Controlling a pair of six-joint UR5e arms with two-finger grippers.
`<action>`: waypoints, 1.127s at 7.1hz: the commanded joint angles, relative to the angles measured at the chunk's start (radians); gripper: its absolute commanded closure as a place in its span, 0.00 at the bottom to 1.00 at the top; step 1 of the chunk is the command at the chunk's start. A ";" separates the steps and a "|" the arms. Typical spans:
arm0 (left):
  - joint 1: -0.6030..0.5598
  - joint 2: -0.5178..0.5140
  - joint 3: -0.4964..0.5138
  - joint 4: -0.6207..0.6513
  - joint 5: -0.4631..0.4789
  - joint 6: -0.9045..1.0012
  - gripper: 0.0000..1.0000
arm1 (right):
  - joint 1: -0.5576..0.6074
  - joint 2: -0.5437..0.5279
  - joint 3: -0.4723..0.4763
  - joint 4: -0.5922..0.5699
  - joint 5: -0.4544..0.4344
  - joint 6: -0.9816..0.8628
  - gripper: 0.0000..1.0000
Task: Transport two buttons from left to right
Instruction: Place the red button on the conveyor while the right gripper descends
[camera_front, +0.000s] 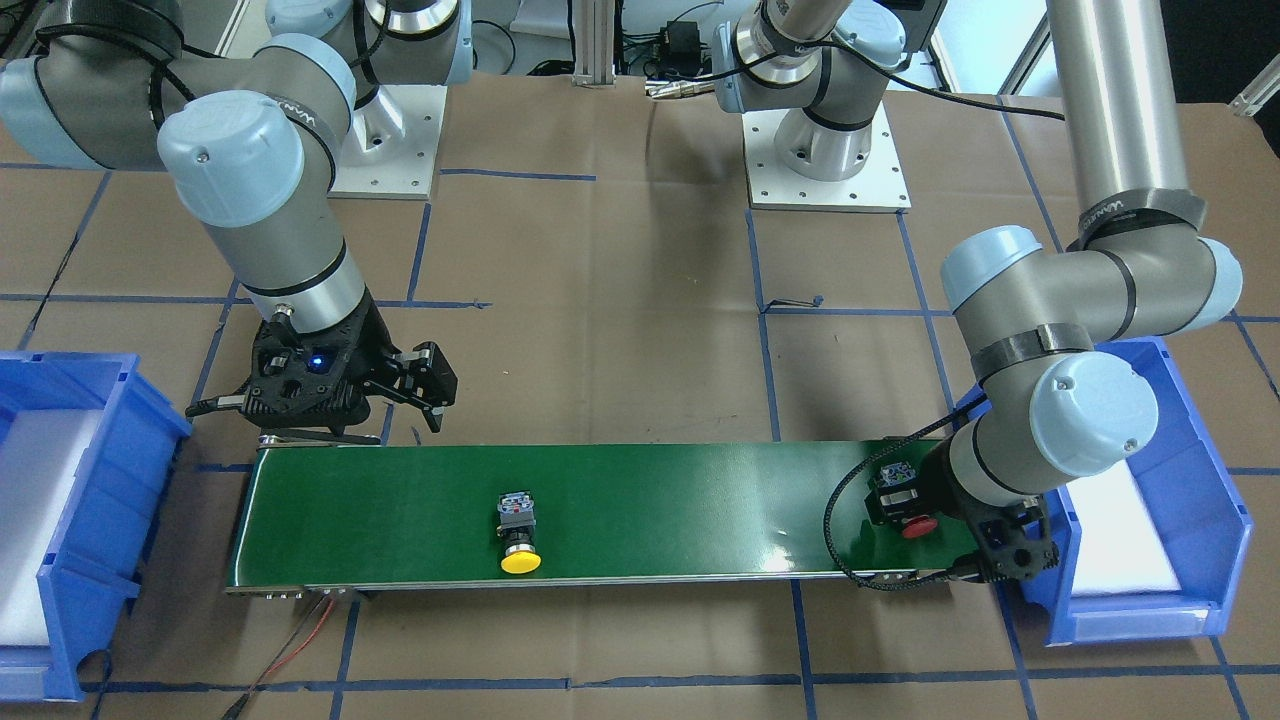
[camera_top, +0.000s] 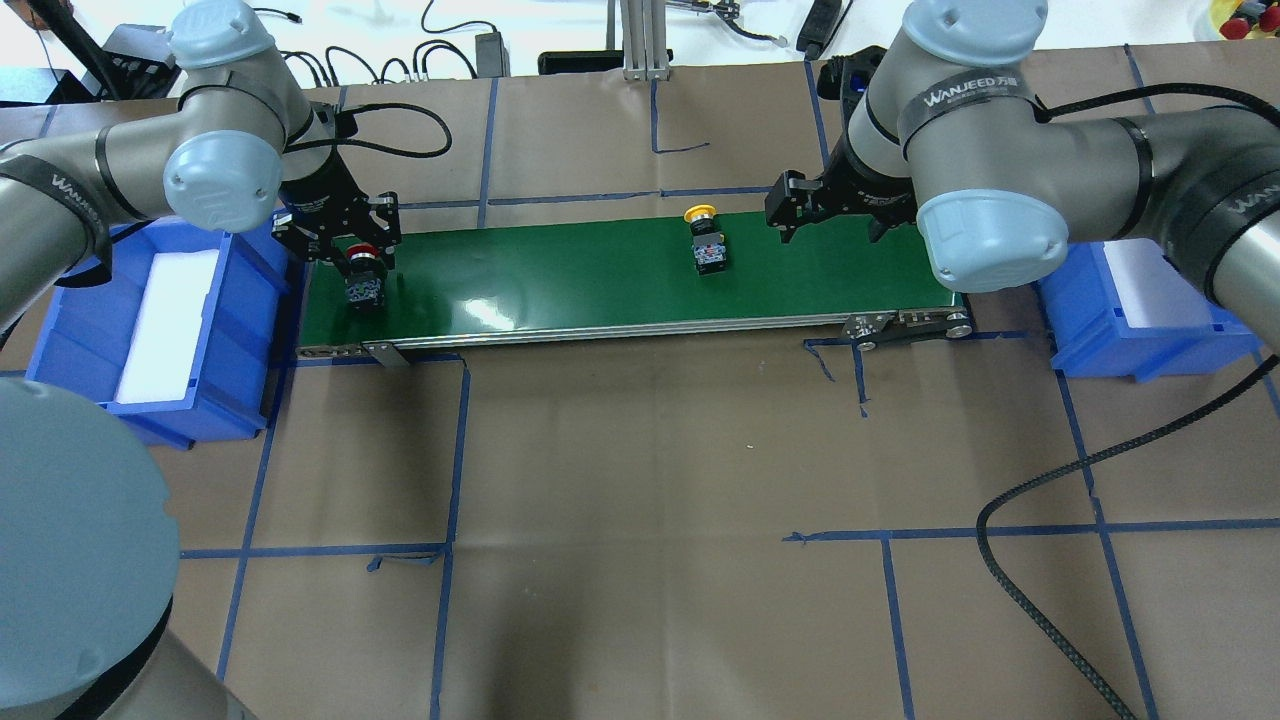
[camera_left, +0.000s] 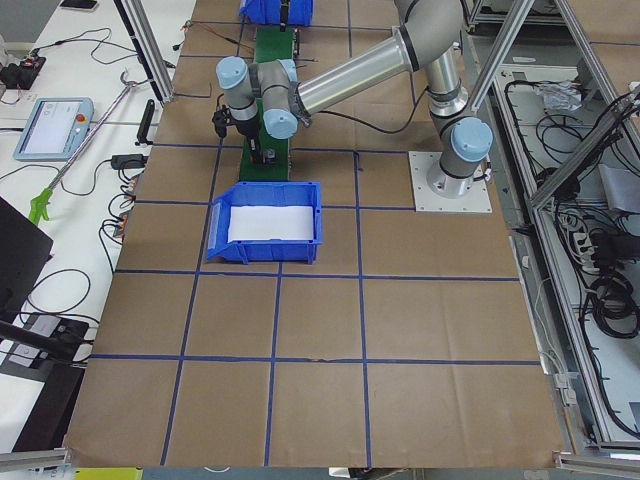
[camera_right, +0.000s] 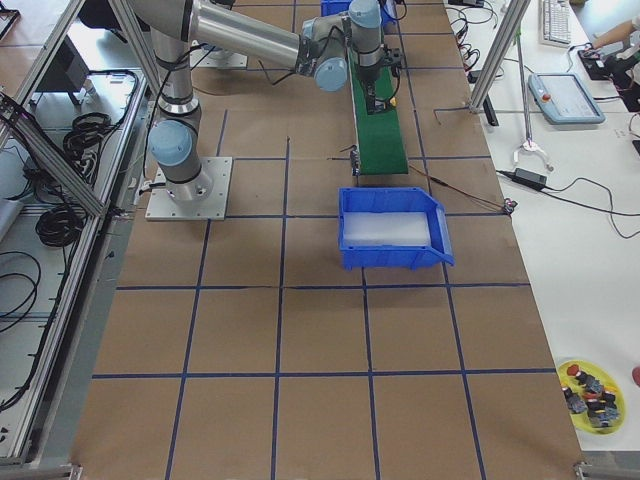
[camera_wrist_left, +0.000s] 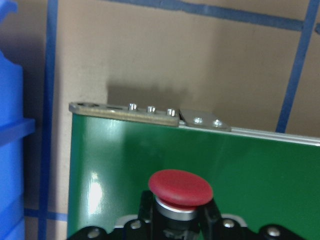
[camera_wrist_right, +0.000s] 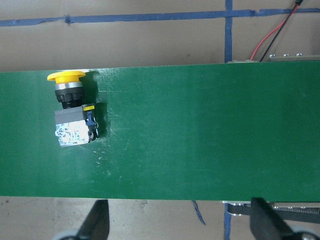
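The red button (camera_top: 362, 262) lies at the left end of the green conveyor belt (camera_top: 600, 275), cap toward the far side. My left gripper (camera_top: 360, 250) is opening around the red button; in the left wrist view its red cap (camera_wrist_left: 180, 186) sits between the fingers (camera_wrist_left: 146, 206). The yellow button (camera_top: 705, 240) lies on its side right of the belt's middle, also seen in the front view (camera_front: 520, 535) and the right wrist view (camera_wrist_right: 70, 112). My right gripper (camera_top: 800, 215) is open and empty, hovering over the belt to the yellow button's right.
A blue bin (camera_top: 60, 330) with a white liner stands off the belt's left end, and another blue bin (camera_top: 1090, 330) off its right end. Brown paper with blue tape lines covers the table. A black cable (camera_top: 1050, 480) loops at the right front.
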 joint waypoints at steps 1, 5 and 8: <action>0.001 0.030 0.019 0.007 -0.006 -0.013 0.00 | 0.000 0.000 0.001 0.000 -0.001 0.001 0.00; -0.003 0.139 0.128 -0.126 0.000 0.001 0.00 | 0.000 0.029 -0.006 -0.005 0.011 0.002 0.00; -0.063 0.222 0.131 -0.228 0.000 0.096 0.00 | 0.000 0.083 -0.040 -0.011 0.038 0.002 0.00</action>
